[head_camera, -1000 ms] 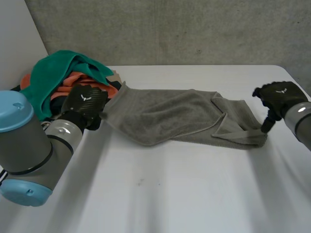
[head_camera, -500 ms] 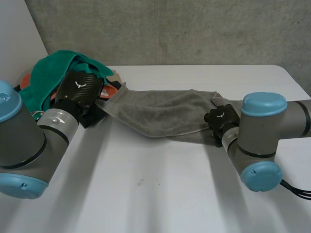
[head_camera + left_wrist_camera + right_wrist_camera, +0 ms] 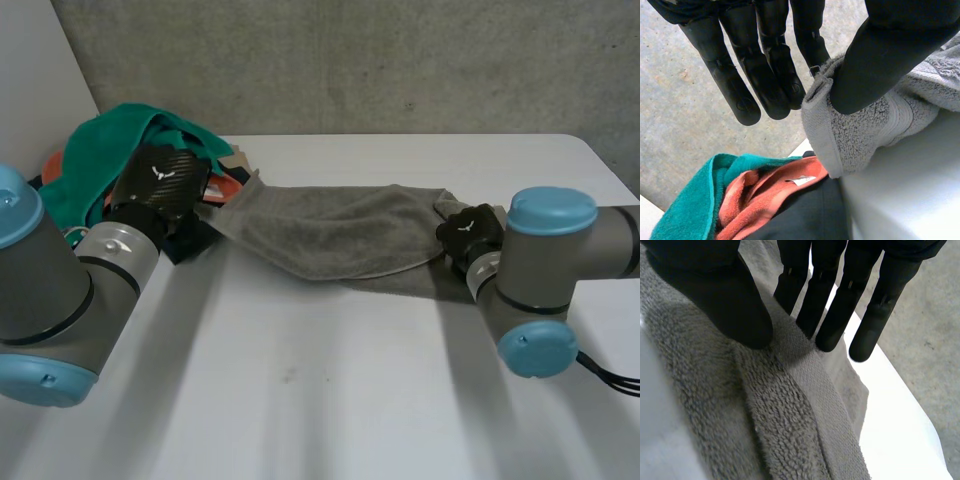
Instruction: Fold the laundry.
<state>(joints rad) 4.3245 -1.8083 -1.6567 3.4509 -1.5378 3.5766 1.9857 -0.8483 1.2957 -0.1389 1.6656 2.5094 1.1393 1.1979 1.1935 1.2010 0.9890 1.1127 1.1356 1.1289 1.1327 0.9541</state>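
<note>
- Since half a second ago the right hand [image 3: 468,232] has drawn slightly outward along the grey towel [image 3: 330,230]. A second ago it hung off the towel's far end. The left hand [image 3: 165,185] has barely shifted.
- That towel lies stretched in a rumpled band across the desk [image 3: 350,400] between the two hands, not yet folded.
- In its own wrist view, the left hand [image 3: 770,75] pinches the towel's hemmed corner [image 3: 855,130] between the thumb and straight fingers.
- Just beyond the left hand's fingertips sits the waiting pile: a green cloth [image 3: 690,210], an orange cloth [image 3: 760,200] and a dark garment [image 3: 805,215].
- Seen from its own wrist, the right hand [image 3: 715,285] has closed. Its thumb and straight fingers are laid on the towel [image 3: 780,415], with a ridge of cloth pinched between them.
- By my reading, the step in hand is spreading the towel flat before the first fold.
- The right hand has already closed on the edge under it. Both hands could then pull apart to flatten the bunched middle.
- One risk is that the left corner drags the pile along if the pull is hard.
</note>
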